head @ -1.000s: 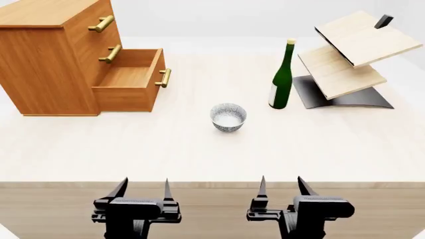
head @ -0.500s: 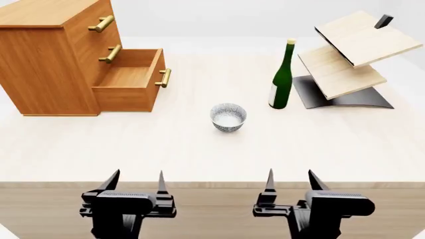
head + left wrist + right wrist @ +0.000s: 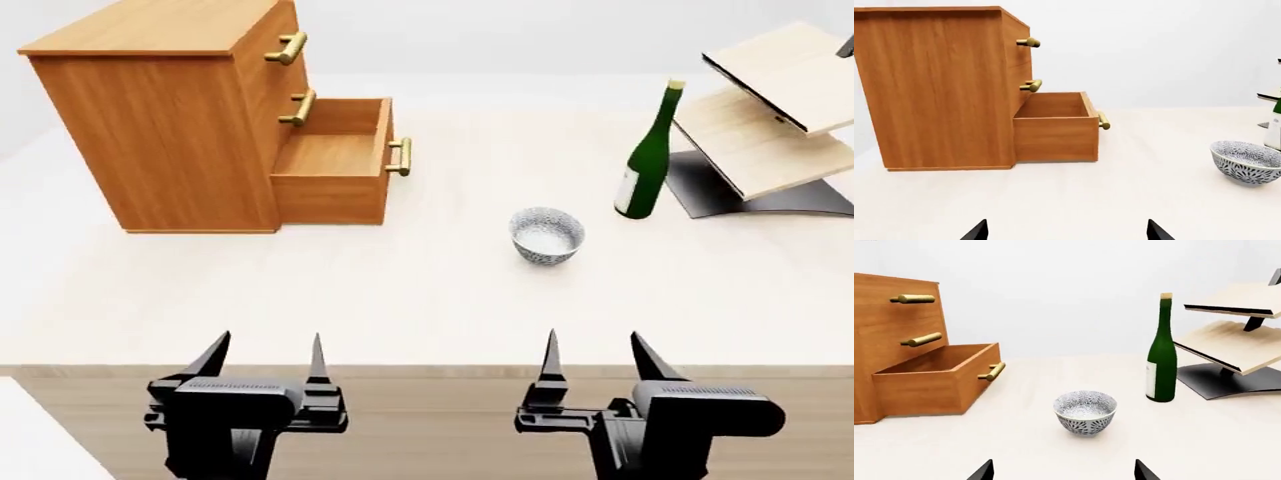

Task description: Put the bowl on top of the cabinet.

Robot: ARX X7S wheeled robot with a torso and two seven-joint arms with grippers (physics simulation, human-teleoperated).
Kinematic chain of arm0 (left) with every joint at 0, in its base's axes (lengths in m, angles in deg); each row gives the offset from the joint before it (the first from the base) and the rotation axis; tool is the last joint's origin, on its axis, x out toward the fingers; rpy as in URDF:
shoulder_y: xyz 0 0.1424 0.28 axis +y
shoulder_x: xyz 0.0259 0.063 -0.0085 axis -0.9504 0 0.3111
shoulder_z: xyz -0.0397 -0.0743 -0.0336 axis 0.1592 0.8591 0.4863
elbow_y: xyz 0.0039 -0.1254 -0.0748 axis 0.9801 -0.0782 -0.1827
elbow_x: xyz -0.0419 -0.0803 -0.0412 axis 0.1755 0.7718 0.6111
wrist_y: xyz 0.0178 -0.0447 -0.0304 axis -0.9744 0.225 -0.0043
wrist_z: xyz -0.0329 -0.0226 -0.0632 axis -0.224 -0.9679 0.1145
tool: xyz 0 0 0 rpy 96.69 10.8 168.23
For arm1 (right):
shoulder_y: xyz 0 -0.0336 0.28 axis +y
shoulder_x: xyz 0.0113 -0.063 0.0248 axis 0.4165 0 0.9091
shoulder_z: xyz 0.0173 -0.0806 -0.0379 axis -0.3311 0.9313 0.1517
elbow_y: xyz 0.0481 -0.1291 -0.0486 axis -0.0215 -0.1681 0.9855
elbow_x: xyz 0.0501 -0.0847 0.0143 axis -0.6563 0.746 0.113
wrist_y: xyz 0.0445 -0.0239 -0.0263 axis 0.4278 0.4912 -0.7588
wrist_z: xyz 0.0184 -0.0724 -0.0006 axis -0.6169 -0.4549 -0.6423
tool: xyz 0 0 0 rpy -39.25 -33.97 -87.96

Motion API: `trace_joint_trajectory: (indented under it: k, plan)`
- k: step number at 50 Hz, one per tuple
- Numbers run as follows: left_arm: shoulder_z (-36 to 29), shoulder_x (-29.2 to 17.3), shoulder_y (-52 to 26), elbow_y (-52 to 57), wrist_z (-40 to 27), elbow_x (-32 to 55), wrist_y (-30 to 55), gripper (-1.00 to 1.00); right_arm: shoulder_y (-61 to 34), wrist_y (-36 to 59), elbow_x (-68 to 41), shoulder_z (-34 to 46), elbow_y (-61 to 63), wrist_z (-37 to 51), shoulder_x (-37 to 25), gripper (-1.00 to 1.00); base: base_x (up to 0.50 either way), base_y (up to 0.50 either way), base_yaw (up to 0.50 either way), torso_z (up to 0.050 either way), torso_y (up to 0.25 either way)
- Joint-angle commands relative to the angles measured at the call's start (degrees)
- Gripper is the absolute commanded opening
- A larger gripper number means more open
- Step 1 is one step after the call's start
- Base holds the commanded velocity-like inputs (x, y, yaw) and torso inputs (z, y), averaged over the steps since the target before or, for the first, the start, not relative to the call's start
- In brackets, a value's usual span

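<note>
The head view has swung left, so the bowl and cabinet sit further right; both grippers' jaws gape wide, empty.

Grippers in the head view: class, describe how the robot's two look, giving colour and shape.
The left gripper and right gripper match: matte black, blocky bodies, each ending in two thin pointed fingers like blades. No cables or markings show.

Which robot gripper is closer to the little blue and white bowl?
The right gripper. It sits at the table's near edge, almost straight in front of the bowl. The left gripper is farther off to the side, nearer the cabinet.
</note>
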Motion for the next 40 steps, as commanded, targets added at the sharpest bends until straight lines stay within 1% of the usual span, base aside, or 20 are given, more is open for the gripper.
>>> trace_joint_trajectory:
  k: [1,27,31,38,40]
  plan:
    - [-0.3,-0.5,0.0,0.7,-0.5,0.6,0.4,1.00,-0.1,-0.1,-0.8,0.1,0.1,0.4,-0.5,1.00,0.00,0.50,0.00,0.000,0.000]
    - [-1.1,-1.5,0.2,0.7,-1.5,1.5,-0.3,1.00,0.3,-1.7,-2.2,1.1,0.3,1.1,-1.1,1.00,0.00,0.50,0.00,0.000,0.000]
    - [-1.2,-1.6,0.2,0.6,-1.7,1.6,-0.3,1.00,0.8,-4.0,-1.8,1.3,1.1,0.7,-1.4,1.00,0.00,0.50,0.00,0.000,0.000]
    - [-1.4,-2.1,0.1,0.9,-2.2,2.1,-0.2,1.00,0.3,-3.2,-0.6,1.6,1.5,2.1,-1.6,1.00,0.00,0.05,0.00,0.000,0.000]
    - [-1.6,-2.2,0.2,0.8,-2.4,2.2,-0.4,1.00,0.7,-3.9,-2.2,1.0,1.9,1.6,-1.6,1.00,0.00,0.00,0.00,0.000,0.000]
